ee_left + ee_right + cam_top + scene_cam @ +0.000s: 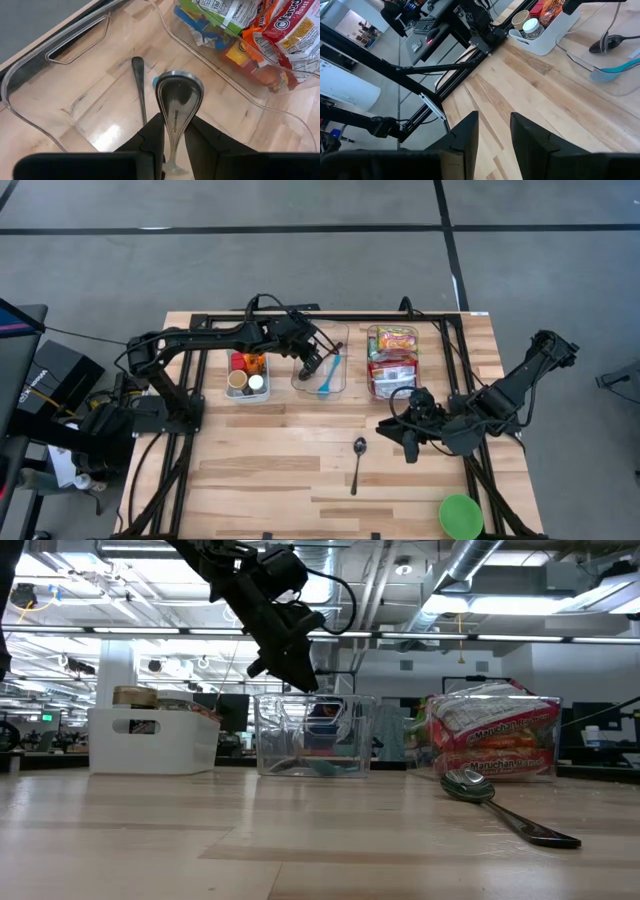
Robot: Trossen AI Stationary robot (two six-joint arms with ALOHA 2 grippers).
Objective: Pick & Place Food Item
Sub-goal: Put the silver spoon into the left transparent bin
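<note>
My left gripper [311,363] is over the clear plastic bin [321,385] at the table's far middle, shut on a metal spoon [178,95]. In the bin lie a blue utensil [330,374] and a dark-handled utensil [139,85]. Another metal spoon [357,462] lies flat on the wooden table near the middle. My right gripper [410,442] is open and empty, high over the table just right of that spoon. A clear bin of noodle packets [392,360] stands at the far right. My left gripper pinches the spoon's handle [173,136] just behind the bowl, between its two fingers. The bowl is back between the fingers, and the handle's flared end sticks out past the fingertips. The fingers slant down from above into the bin. The spoon is lifted clear of the bin's floor.
A white caddy [245,378] with cups and small jars stands left of the clear bin. A green bowl [461,516] sits at the near right corner. The black frame rails [200,395] run along the table's left and right sides.
</note>
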